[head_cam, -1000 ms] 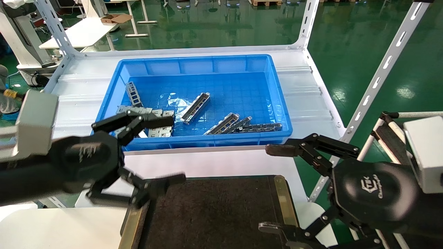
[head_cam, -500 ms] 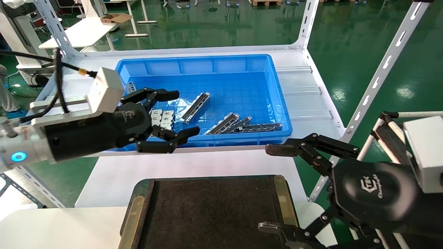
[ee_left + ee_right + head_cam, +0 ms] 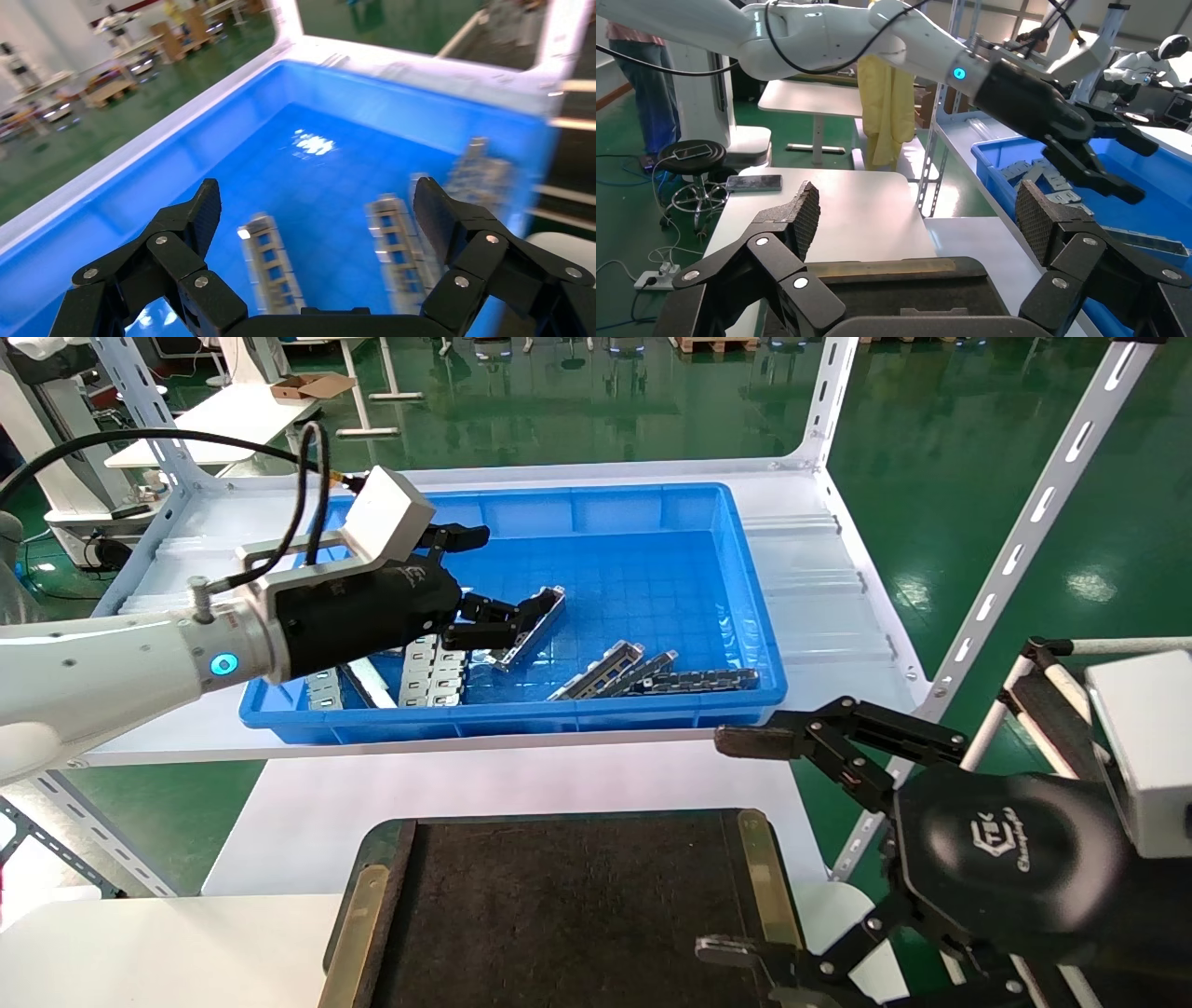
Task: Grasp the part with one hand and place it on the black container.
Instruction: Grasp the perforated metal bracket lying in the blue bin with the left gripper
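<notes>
left gripper (image 3: pixel 484 579) over bin (image 3: pixel 754 617), jaws wide, empty | part (image 3: pixel 529 626) below, tilted | risk: parts close together, slip or double pick | right gripper (image 3: pixel 745 840) parked by tray (image 3: pixel 577 896), jaws wide

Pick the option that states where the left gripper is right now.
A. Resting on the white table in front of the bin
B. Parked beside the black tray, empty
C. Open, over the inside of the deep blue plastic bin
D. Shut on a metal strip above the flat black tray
C: the left gripper hangs open and empty over the deep blue plastic bin, above the long silver-grey metal channel strips.
</notes>
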### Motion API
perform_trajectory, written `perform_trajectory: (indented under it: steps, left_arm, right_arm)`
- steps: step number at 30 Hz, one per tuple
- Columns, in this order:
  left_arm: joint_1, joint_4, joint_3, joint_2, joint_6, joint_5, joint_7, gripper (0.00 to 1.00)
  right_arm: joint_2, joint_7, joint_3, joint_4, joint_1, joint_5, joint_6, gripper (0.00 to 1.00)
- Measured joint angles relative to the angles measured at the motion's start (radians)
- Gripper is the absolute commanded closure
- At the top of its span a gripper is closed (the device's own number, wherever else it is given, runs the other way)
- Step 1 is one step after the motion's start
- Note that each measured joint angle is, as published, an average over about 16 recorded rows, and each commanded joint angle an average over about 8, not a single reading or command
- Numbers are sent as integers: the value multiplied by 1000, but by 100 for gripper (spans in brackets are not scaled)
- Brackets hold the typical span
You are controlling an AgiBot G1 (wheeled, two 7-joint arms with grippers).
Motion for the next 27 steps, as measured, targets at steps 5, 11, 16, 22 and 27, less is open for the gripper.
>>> perform_trajectory:
  steps: [5, 11, 16, 22, 27]
  left_arm:
    - [-44, 123, 19, 72, -67, 47, 33, 0]
    - [-86, 269, 31, 151, -133, 81, 83, 0]
    - [-114, 379, 34, 203, -166, 89, 125, 0]
    - [-138, 489, 28, 248, -192, 83, 176, 26]
    - [-153, 561, 19, 273, -204, 68, 209, 89]
  right_arm:
    - [0, 0, 0, 0, 0, 0, 0, 0]
    - [0, 0, 0, 0, 0, 0, 0, 0]
    - [0, 0, 0, 0, 0, 0, 0, 0]
    - [0, 0, -1, 0, 0, 0, 0, 20]
    - [0, 0, -1, 0, 0, 0, 0, 83]
